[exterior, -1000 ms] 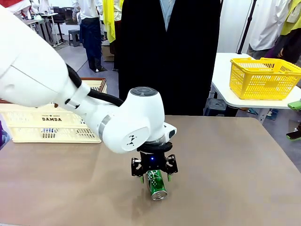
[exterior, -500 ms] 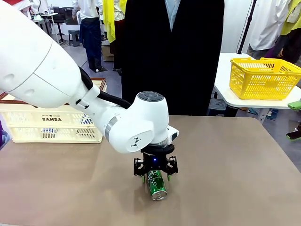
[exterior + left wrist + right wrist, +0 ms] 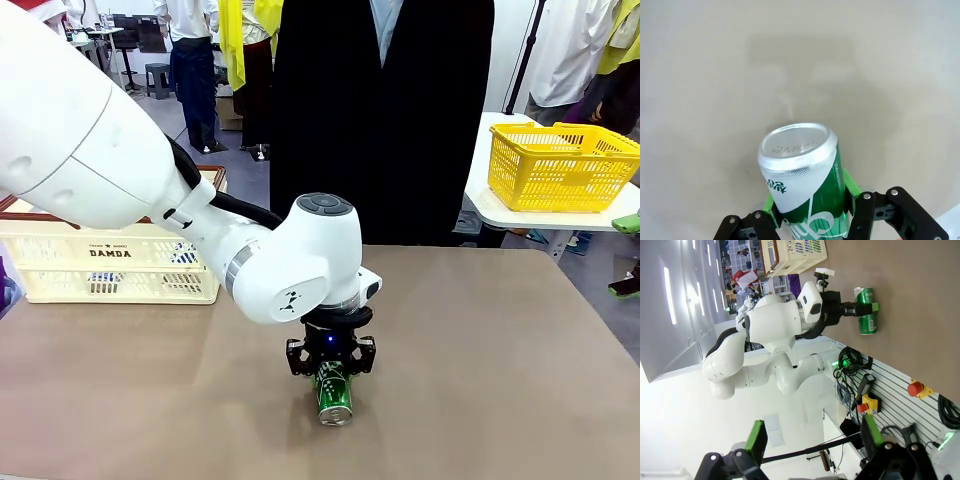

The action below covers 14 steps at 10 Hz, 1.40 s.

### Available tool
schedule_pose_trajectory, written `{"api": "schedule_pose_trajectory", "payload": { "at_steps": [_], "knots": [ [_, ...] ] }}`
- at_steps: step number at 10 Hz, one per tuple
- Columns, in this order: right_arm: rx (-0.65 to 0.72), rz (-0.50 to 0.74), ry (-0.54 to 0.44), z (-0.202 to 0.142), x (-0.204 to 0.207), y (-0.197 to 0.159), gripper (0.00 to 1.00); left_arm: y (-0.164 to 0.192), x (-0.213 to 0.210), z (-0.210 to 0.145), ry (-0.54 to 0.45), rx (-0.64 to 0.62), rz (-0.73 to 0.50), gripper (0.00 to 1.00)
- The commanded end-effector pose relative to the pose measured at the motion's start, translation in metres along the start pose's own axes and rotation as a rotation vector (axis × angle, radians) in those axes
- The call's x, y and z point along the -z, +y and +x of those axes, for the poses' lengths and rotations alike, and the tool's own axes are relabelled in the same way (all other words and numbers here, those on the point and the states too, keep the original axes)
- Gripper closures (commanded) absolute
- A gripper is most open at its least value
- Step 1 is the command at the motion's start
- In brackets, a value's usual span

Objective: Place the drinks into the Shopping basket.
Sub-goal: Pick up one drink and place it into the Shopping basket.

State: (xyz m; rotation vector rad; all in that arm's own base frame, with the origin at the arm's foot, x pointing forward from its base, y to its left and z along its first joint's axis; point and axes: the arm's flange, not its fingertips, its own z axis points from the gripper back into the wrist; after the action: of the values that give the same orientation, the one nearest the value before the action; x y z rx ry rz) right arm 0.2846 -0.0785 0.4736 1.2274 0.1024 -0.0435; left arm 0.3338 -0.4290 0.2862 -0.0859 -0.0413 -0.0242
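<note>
Left tool (image 3: 331,379) clamped on green can (image 3: 333,393) lying on desk (image 3: 500,340). Right tool (image 3: 812,440) spread, empty. Shopping basket (image 3: 110,262) far left; yellow basket (image 3: 560,165) on side table.

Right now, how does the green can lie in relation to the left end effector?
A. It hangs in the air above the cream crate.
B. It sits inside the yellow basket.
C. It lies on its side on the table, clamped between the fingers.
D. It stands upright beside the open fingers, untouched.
C: the green can lies on its side on the table, and the left end effector has its green pads pressed against both flanks of the can.
</note>
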Motion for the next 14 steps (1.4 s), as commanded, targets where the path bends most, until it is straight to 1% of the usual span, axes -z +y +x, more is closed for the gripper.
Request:
{"api": "schedule_pose_trajectory", "payload": {
  "at_steps": [1,2,3,4,5,6,7,8,9,10,11,14],
  "knots": [
    [0.011,0.016,-0.001,0.000,-0.001,0.006,0.00,0.003,-0.015,0.003,-0.020,-0.012,0.007,1.00],
    [0.011,0.016,-0.001,0.000,-0.001,0.006,0.00,0.009,-0.036,0.006,-0.008,0.003,-0.030,1.00],
    [0.011,0.016,-0.001,0.000,-0.001,0.006,0.00,0.016,-0.065,0.008,-0.021,0.006,-0.063,1.00],
    [0.011,0.016,-0.001,0.000,-0.001,0.006,0.00,0.031,-0.122,0.011,-0.052,0.021,-0.093,1.00],
    [0.011,0.016,-0.001,0.000,-0.001,0.006,0.00,0.044,-0.157,0.012,-0.073,0.026,-0.121,1.00],
    [0.011,0.016,-0.001,0.000,-0.001,0.006,0.00,0.066,-0.205,0.013,-0.087,0.136,-0.088,1.00],
    [0.011,0.016,-0.001,0.000,-0.001,0.006,0.00,0.087,-0.233,0.011,-0.123,0.191,-0.029,1.00],
    [0.011,0.016,-0.001,0.000,-0.001,0.006,0.00,0.105,-0.249,0.006,-0.108,0.259,-0.019,1.00],
    [0.011,0.016,-0.001,0.000,-0.001,0.006,0.00,0.120,-0.257,-0.002,-0.086,0.335,-0.045,1.00],
    [0.011,0.016,-0.001,0.000,-0.001,0.006,0.00,0.135,-0.259,-0.014,-0.144,0.339,-0.077,1.00],
    [0.011,0.016,-0.001,0.000,-0.001,0.006,0.00,0.105,-0.263,0.001,-0.105,0.260,-0.021,1.00],
    [0.011,0.016,-0.001,0.000,-0.001,0.006,0.00,0.105,-0.263,0.001,-0.105,0.260,-0.021,1.00]
  ]
}}
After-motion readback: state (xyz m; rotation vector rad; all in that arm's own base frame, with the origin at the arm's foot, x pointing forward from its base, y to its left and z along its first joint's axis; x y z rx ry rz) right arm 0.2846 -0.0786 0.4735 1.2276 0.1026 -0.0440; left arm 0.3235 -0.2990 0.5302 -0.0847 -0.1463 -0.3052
